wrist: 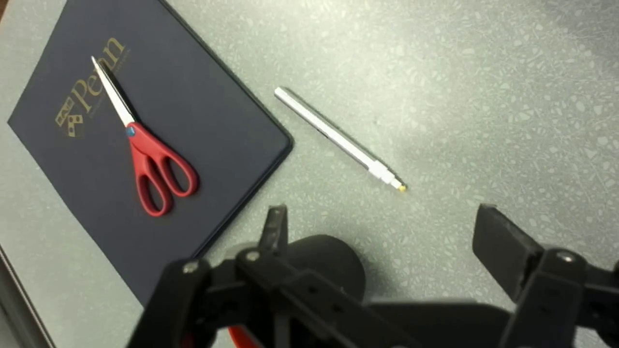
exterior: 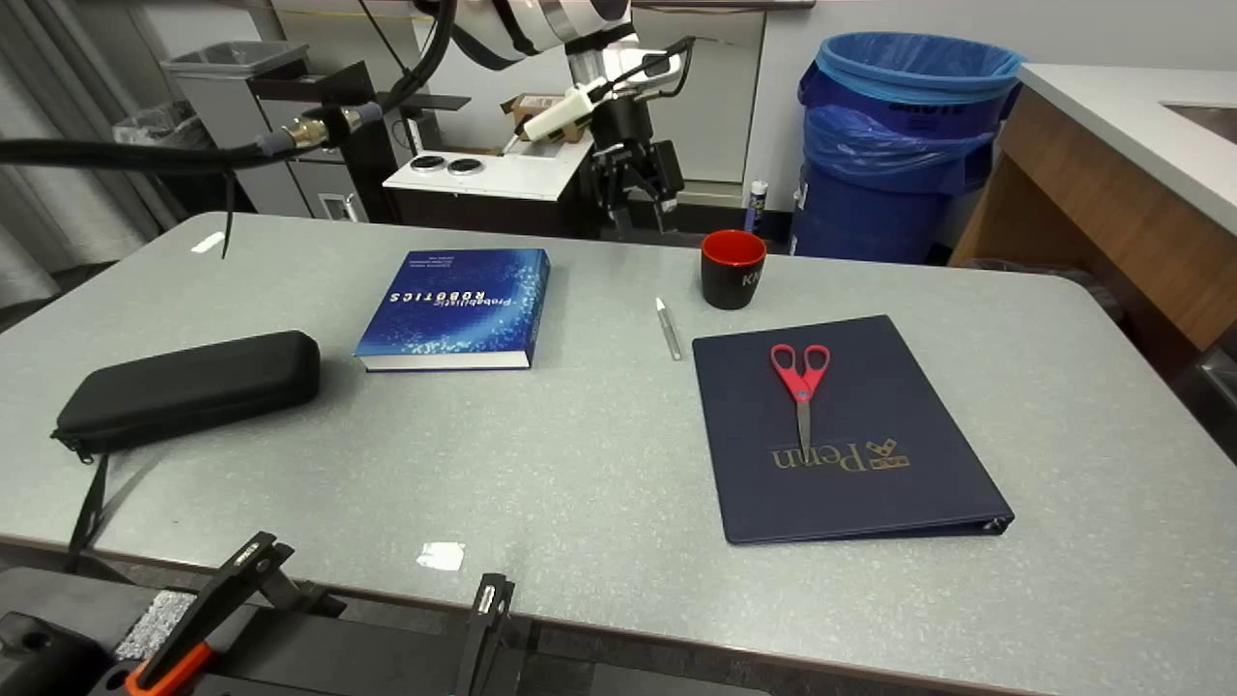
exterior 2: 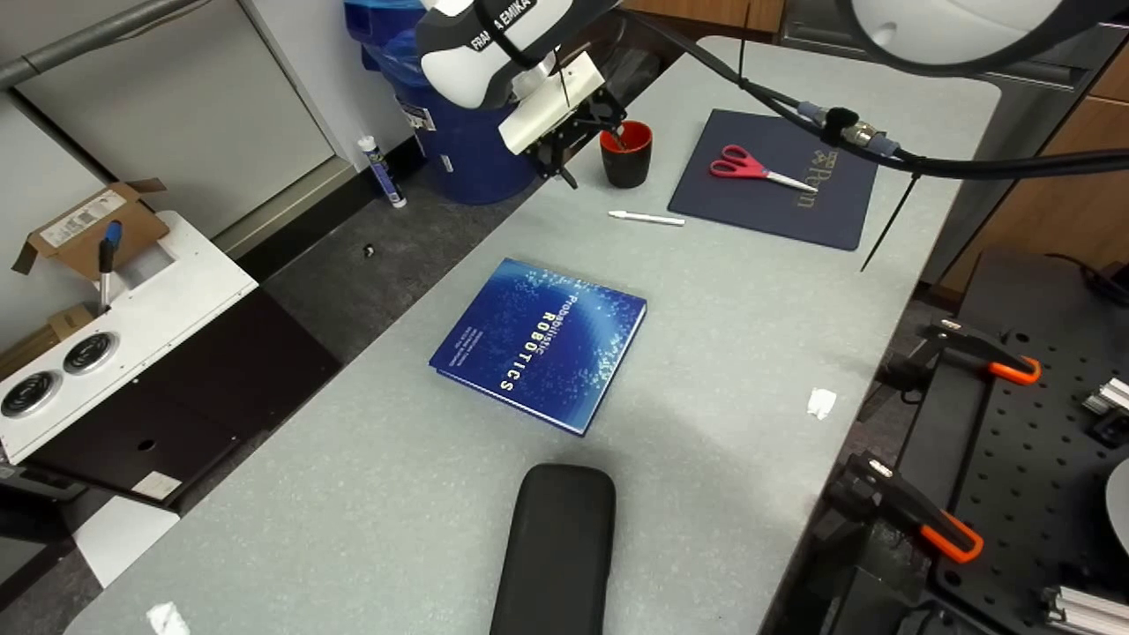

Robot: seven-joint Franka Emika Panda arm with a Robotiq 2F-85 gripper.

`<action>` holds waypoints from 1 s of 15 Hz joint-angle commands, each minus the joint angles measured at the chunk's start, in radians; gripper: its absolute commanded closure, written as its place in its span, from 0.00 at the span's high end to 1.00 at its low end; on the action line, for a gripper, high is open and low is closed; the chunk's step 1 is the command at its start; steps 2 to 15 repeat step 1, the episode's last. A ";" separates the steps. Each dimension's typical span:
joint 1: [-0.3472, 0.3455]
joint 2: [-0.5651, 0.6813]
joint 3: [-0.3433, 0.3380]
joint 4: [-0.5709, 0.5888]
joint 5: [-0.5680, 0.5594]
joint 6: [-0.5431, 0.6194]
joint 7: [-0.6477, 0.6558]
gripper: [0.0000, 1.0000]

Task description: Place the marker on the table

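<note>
Trainee: What is the state of the gripper (wrist: 381,212)?

Instructor: Its jaws stand wide apart and have hold of nothing. It hangs near the cup (exterior: 732,275), apart from it.

Trainee: Where is the marker (wrist: 337,137)?

Instructor: It lies flat on the table (exterior: 580,464), near the cup and just beside the folder (exterior: 860,416), touching neither. The placing therefore appears complete; what is left is probably to draw clear.

Trainee: How is that done well?

Instructor: Raise the gripper straight up before any sideways travel. In the wrist view one jaw overlaps the cup, so a low sweep could tip it or set the slim marker rolling.

Trainee: Which containers are present?

Instructor: The cup stands upright; nothing rises above its rim, but its bottom is not clear. Past the cup, off the table, the bin (exterior: 870,211) is draped with a blue bag (exterior: 865,155); its contents do not show. Well apart from the cup, beyond the book (exterior 2: 542,344), the black case (exterior: 193,387) is closed, so what it holds is hidden.
</note>
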 commanded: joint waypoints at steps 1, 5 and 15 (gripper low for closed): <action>0.000 0.000 0.000 0.000 0.000 0.000 0.000 1.00; 0.000 0.000 0.000 0.000 0.000 0.000 0.000 1.00; 0.000 0.000 0.000 0.000 0.000 0.000 0.000 1.00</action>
